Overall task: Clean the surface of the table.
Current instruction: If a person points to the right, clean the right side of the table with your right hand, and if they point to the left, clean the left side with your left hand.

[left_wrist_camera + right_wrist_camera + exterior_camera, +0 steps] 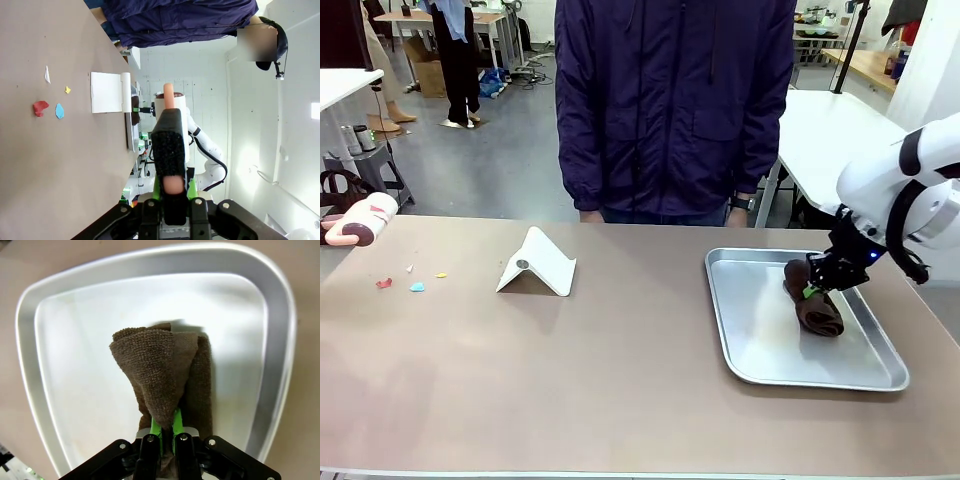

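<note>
We find the right pincer (162, 424) clamped on the cloth (156, 371), the left pincer (173, 194) on a mug (170, 145). The thin fold may slip on lifting.

A silver metal tray (756, 352) is sitting at right. A brown terry cloth (820, 310) is lying inside it toward its right side, one end bunched upward. A white folded stand (542, 262) is standing tent-wise left of centre. Further left, a red scrap (384, 283), a blue scrap (417, 287), a yellow scrap (441, 275) and a white scrap (409, 268) are lying near one another. A pink-handled mug (360, 222) is showing at the left edge. A person (670, 100) in a dark navy jacket is standing at the far side, wearing a wristwatch (748, 203).
</note>
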`<state>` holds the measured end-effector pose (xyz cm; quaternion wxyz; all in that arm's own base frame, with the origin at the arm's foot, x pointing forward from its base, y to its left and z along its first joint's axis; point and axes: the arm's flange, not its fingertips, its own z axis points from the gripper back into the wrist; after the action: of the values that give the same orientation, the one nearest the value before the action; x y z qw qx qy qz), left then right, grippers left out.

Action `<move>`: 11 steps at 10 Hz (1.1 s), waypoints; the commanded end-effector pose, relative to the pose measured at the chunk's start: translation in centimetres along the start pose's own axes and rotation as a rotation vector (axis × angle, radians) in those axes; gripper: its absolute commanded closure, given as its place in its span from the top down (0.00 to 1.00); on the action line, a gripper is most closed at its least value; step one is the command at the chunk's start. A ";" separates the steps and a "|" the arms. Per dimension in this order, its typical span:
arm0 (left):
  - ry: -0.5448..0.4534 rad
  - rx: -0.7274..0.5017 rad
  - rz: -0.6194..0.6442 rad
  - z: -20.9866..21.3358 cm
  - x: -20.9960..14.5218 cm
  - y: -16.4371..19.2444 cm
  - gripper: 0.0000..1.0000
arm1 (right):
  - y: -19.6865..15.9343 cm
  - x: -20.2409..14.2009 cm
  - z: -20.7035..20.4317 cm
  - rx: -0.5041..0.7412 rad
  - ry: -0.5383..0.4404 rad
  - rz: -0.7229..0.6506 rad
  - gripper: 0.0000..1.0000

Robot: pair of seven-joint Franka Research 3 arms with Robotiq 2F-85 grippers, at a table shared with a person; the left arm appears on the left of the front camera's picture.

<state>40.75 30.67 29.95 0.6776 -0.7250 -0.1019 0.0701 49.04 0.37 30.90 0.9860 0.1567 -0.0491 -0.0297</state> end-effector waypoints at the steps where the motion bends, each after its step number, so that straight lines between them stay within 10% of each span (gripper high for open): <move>1: 0.004 -0.004 0.006 -0.2 -0.5 -0.5 0.00 | -2.7 -1.6 0.6 0.094 -0.018 0.012 0.09; 11: 0.004 -0.004 0.006 -0.2 -0.5 -0.5 0.00 | -9.7 -6.2 7.3 1.206 -0.186 0.140 0.09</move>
<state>40.75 30.67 29.96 0.6776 -0.7249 -0.1020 0.0699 41.70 -9.33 34.01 0.7545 0.6380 -0.1507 0.0315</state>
